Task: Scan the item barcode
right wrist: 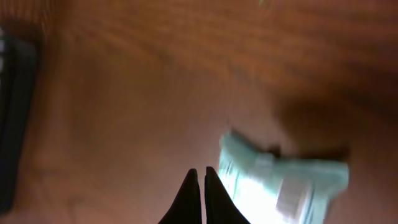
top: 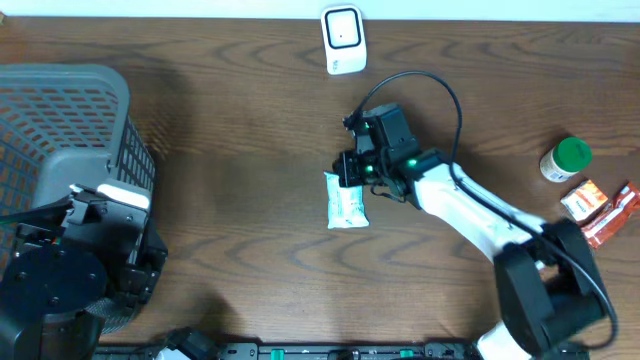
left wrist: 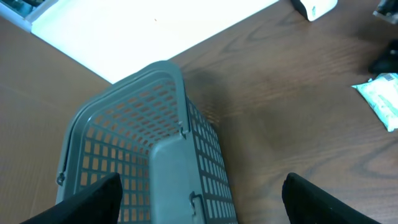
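A pale teal and white packet lies flat on the wooden table near its middle; no barcode shows on it. My right gripper hovers at the packet's far edge. In the right wrist view its fingers are shut with nothing between them, and the packet lies just to their right. A white scanner stands at the table's far edge. My left gripper hangs open over a grey basket, holding nothing. The packet sits far to its right.
The grey mesh basket fills the left end of the table. A green-capped bottle and two small orange and red boxes lie at the right edge. The right arm's cable loops above the gripper.
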Tool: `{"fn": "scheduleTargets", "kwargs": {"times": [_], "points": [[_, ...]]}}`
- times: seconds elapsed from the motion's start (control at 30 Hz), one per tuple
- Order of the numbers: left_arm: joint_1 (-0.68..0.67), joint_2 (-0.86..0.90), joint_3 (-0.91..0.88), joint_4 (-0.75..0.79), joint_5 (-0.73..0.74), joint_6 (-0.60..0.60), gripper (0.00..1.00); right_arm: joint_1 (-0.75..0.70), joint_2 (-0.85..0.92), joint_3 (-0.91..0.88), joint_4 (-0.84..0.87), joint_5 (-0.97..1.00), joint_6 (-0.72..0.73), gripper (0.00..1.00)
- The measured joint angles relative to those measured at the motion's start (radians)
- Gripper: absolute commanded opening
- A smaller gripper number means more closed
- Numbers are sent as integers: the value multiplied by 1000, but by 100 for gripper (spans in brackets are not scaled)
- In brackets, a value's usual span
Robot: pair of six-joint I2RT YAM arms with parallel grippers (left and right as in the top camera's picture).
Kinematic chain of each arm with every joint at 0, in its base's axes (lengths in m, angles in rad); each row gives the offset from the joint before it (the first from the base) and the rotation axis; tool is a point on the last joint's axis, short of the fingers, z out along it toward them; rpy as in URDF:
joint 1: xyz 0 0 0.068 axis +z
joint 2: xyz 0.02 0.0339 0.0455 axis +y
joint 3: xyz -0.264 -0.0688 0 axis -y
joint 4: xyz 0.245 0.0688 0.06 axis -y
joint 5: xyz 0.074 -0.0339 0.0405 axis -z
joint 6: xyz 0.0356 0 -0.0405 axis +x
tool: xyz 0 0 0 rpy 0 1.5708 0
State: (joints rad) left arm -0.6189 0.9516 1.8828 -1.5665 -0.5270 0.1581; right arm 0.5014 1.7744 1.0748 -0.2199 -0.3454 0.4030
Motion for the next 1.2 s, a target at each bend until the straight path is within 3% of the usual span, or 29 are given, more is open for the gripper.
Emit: {"fn": "scheduleTargets", "kwargs": {"times": [0.2, 0.5, 1.0, 1.2], "points": [[0, 0, 0, 0, 0, 0, 82, 0, 131, 47, 35, 80, 20, 1], [0, 0, 0, 0, 0, 0, 82, 4, 175, 136, -146, 79, -4, 1], [0, 0, 0, 0, 0, 0, 82, 103, 175, 153, -603, -92, -349, 1], [0, 0, 0, 0, 0, 0, 82, 103, 174, 174, -795, -128, -475, 15]]}}
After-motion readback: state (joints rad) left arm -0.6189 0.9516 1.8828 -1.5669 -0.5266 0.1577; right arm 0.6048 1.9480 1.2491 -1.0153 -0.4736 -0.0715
